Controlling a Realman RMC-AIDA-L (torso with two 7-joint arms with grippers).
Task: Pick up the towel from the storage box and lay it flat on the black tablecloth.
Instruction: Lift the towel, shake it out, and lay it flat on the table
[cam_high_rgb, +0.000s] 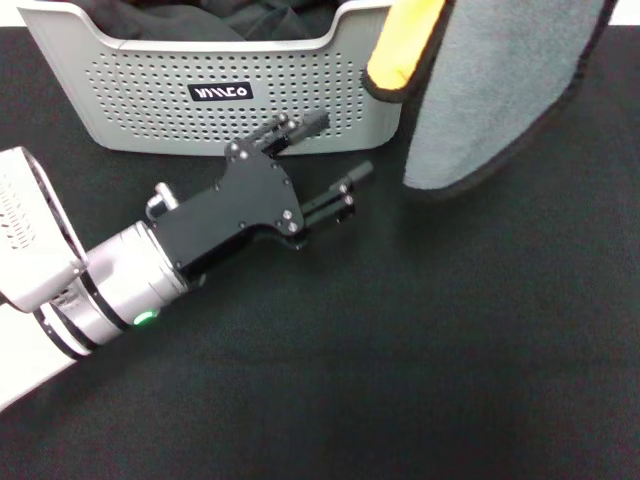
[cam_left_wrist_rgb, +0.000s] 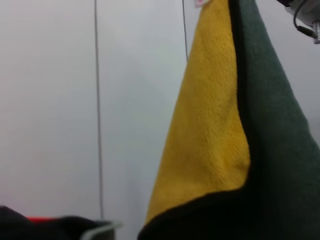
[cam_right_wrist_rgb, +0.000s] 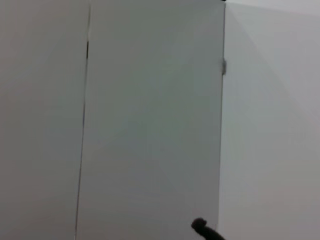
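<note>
A fluffy grey-and-yellow, black-edged towel (cam_high_rgb: 500, 90) hangs just beyond the left gripper (cam_high_rgb: 330, 160), whose thin black fingers (cam_high_rgb: 352, 172) stand released beside the perforated grey plastic storage box (cam_high_rgb: 150, 100).

towel (cam_high_rgb: 500, 90) hangs folded beside storage box (cam_high_rgb: 200, 110).

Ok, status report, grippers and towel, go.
Left gripper open, low by the storage box front. Right gripper out of view. Towel hanging clear of the box, above the black tablecloth, not yet laid. Nothing beneath it.
</note>
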